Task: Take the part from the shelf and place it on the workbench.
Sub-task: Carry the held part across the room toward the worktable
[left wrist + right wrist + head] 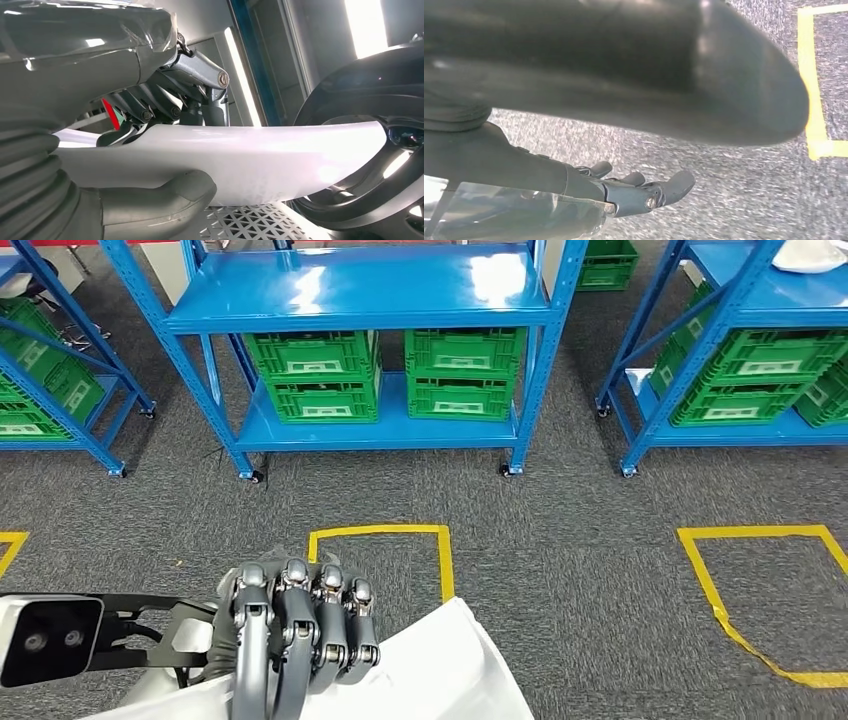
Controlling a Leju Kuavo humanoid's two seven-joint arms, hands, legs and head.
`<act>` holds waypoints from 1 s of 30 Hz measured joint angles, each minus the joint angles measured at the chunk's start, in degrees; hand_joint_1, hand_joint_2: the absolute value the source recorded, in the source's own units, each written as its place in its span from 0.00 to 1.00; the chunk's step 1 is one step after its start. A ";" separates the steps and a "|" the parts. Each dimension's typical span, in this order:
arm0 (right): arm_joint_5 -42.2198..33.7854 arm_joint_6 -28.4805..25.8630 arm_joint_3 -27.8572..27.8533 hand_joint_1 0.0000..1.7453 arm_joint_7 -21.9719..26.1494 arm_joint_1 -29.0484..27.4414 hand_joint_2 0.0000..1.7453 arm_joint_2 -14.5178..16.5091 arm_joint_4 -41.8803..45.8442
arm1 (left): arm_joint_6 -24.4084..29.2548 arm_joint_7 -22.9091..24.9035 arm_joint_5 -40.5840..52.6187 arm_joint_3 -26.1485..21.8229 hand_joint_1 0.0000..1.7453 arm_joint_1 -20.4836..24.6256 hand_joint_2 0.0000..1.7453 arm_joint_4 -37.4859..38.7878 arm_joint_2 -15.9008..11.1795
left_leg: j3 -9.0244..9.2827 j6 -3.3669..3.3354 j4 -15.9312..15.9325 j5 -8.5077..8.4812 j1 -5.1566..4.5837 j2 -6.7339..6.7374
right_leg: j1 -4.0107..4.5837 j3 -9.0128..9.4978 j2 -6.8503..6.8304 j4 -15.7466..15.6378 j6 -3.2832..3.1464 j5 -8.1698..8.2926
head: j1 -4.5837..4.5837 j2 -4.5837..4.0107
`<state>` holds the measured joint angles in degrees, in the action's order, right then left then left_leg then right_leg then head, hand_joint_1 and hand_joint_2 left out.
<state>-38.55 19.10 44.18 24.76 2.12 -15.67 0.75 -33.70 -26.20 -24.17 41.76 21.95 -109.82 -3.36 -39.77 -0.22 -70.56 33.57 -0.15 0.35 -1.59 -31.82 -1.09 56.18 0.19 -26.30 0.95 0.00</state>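
One part [450,670], white and glossy, sits at the bottom centre of our head view, a smooth curved sheet with a pointed upper corner. Our left hand [295,635] grips it there: metal-grey fingers [285,630] curl together over its far edge, dark joints in a row. In the left wrist view the part [240,160] runs across the middle as a broad, shiny white band, the thick grey thumb [160,202] pressed under it and darker fingers [150,110] bearing on its other face. A perforated grey surface with triangular holes [250,225] shows beyond it.

Our right hand [639,190] hangs over grey carpet [724,190] in the right wrist view, its dark fingers [676,184] loosely curled and slightly apart, holding nothing.

Ahead, in the upper half of the head view, a blue steel rack [370,300] stands on small castors, with ribbed green crates [385,375] stacked on its lower shelf. The carpet [580,540] is a coarse grey weave marked with yellow tape outlines [385,532].
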 joint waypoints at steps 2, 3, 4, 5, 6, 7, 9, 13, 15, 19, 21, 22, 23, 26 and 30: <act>-0.12 -0.09 0.06 0.00 -0.43 -0.03 0.00 0.08 0.03 | 0.00 0.17 -0.02 0.05 1.00 0.01 1.00 0.01 -0.01 | 0.70 0.13 -3.44 0.10 0.26 -0.09 | 0.01 -1.57 0.26 0.18 0.15 1.18 | 0.01 0.00; -0.14 -0.16 0.15 0.00 -0.66 -0.04 0.00 0.11 0.03 | 0.01 0.28 -0.02 0.09 1.00 0.03 1.00 0.01 0.01 | 2.45 0.08 -2.17 -1.48 0.35 -0.12 | 0.00 -2.33 0.38 0.28 0.31 1.72 | 0.01 0.00; -0.19 -0.26 0.28 0.00 -0.94 -0.04 0.00 0.17 0.03 | 0.05 0.37 -0.02 0.13 1.00 0.07 1.00 0.01 0.05 | 5.17 -0.06 0.99 -3.15 0.41 -0.21 | -0.01 -2.98 0.52 0.36 0.49 2.25 | 0.02 0.00; -0.29 -0.34 0.43 0.00 -1.23 -0.04 0.00 0.24 0.04 | 0.09 0.47 -0.01 0.16 1.00 0.14 1.00 0.01 0.14 | 8.34 -0.28 5.31 -3.74 0.37 -0.39 | 0.02 -3.49 0.66 0.40 0.74 2.78 | 0.01 0.00; -0.42 -0.41 0.58 0.00 -1.48 -0.03 0.00 0.31 0.05 | 0.14 0.55 0.02 0.17 1.00 0.24 1.00 0.00 0.24 | 11.29 -0.52 9.72 -3.59 0.28 -0.56 | 0.05 -3.85 0.77 0.41 1.04 3.32 | -0.02 0.00; -0.61 -0.47 0.72 0.00 -1.68 -0.03 0.00 0.37 0.07 | 0.17 0.61 0.04 0.19 1.00 0.33 1.00 -0.01 0.32 | 13.28 -0.74 12.95 -2.98 0.11 -0.72 | 0.05 -4.09 0.84 0.31 1.40 3.91 | -0.04 0.00; -1.05 -0.44 0.89 0.00 -2.10 -0.09 0.00 0.43 0.09 | 0.20 0.71 0.07 0.21 1.00 0.44 1.00 -0.03 0.39 | 14.27 -1.27 15.49 -2.50 -0.32 -0.76 | -0.09 -4.38 0.91 -0.15 2.25 5.18 | -0.03 0.00; -1.85 0.08 0.95 0.00 -3.64 -0.39 0.00 0.49 0.29 | 0.32 0.79 0.09 0.26 1.00 0.52 1.00 0.05 0.56 | 11.64 -3.26 16.31 -5.89 -0.25 -0.13 | -0.18 -6.66 0.97 4.14 1.76 0.50 | -0.34 0.00; -2.06 0.08 0.97 0.00 -4.49 -0.43 0.00 0.50 0.55 | 0.27 0.78 0.08 0.34 1.00 0.45 1.00 0.19 0.66 | 9.57 -3.68 16.12 -7.54 -0.63 -0.05 | -0.16 -8.47 1.00 11.88 1.18 -4.79 | -0.48 0.00; -2.47 -0.07 1.02 0.00 -5.89 -0.59 0.00 0.64 1.10 | 0.11 0.74 0.08 0.59 1.00 0.38 1.00 0.75 0.67 | 4.93 -3.56 15.01 -10.42 -0.98 0.04 | -0.15 -4.90 0.99 15.73 3.11 -2.72 | -0.49 0.00; -3.04 -0.16 1.02 0.00 -6.37 -0.48 0.00 0.66 1.29 | -0.03 0.66 0.08 0.69 1.00 0.42 1.00 0.94 0.70 | 2.99 -3.18 14.02 -11.48 -1.07 0.06 | 0.01 1.85 0.98 7.06 2.89 -2.75 | -0.45 0.00; -3.31 -0.21 1.02 0.00 -6.59 -0.39 0.00 0.66 1.36 | -0.15 0.60 0.07 0.73 1.00 0.46 1.00 1.02 0.71 | 2.41 -2.91 13.74 -12.06 -1.11 0.13 | 0.19 4.54 0.99 2.93 2.45 -3.76 | -0.38 0.00; -3.58 -0.26 1.02 0.00 -6.78 -0.33 0.00 0.70 1.43 | -0.26 0.54 0.05 0.77 1.00 0.50 1.00 1.14 0.72 | 2.03 -2.61 13.63 -12.66 -1.09 0.23 | 0.42 6.19 1.02 -0.09 2.04 -4.76 | -0.36 0.00; -4.12 -0.66 1.01 0.00 -7.66 -0.36 0.00 1.06 1.53 | -0.40 0.42 0.02 0.92 1.00 0.57 1.00 1.78 0.62 | 1.07 -1.64 13.52 -13.42 -0.80 0.27 | 0.37 5.28 0.98 -1.63 0.93 -3.93 | -0.39 0.00; -4.39 -1.22 1.02 0.00 -9.38 -0.34 0.00 1.77 1.81 | -0.22 0.55 0.15 1.34 1.00 0.75 1.00 2.79 0.32 | -1.22 0.07 3.07 -2.33 0.03 -0.18 | 0.03 2.08 0.64 -1.56 -0.19 -0.57 | -0.11 0.00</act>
<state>-42.94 17.88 45.20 15.38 1.78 -13.91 2.57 -33.93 -25.65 -24.02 43.10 22.70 -107.03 -3.03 -40.99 -0.15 -67.49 31.24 -0.11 0.17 -1.56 -29.74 -0.45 54.62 0.00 -26.87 0.84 0.00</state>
